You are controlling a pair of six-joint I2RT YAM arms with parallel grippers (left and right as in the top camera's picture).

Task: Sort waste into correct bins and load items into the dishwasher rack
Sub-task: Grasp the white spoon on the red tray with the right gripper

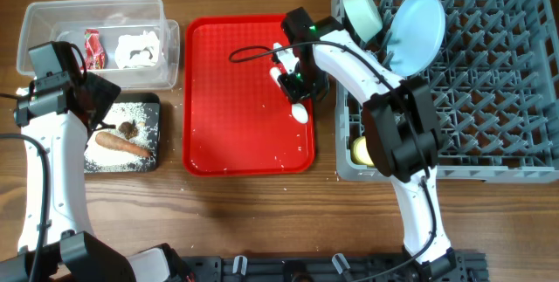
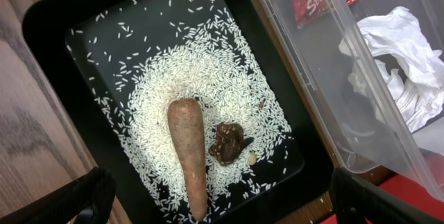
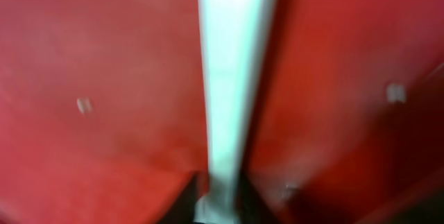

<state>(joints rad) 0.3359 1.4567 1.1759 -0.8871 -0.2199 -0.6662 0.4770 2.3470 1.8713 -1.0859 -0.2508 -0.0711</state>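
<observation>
My right gripper (image 1: 293, 79) is low over the right side of the red serving tray (image 1: 227, 134) and is slightly open at the white plastic spoon (image 1: 300, 114). In the right wrist view the spoon handle (image 3: 229, 78) runs up from the jaws (image 3: 222, 207), blurred. My left gripper (image 1: 98, 106) is open and empty above the black tray (image 2: 48, 23), which holds rice (image 2: 208, 71), a carrot-like stick (image 2: 189, 148) and a brown scrap (image 2: 227, 143). The clear tub (image 1: 35, 20) holds the red-and-white wrapper (image 1: 94, 48) and the tissue (image 1: 140, 51).
The grey dishwasher rack (image 1: 489, 72) at the right holds a pale bowl (image 1: 362, 13), the round plate (image 1: 415, 29) standing on edge, and the yellow cup (image 1: 360, 149). A few rice grains (image 1: 262, 155) lie on the red tray and on the wooden table near it.
</observation>
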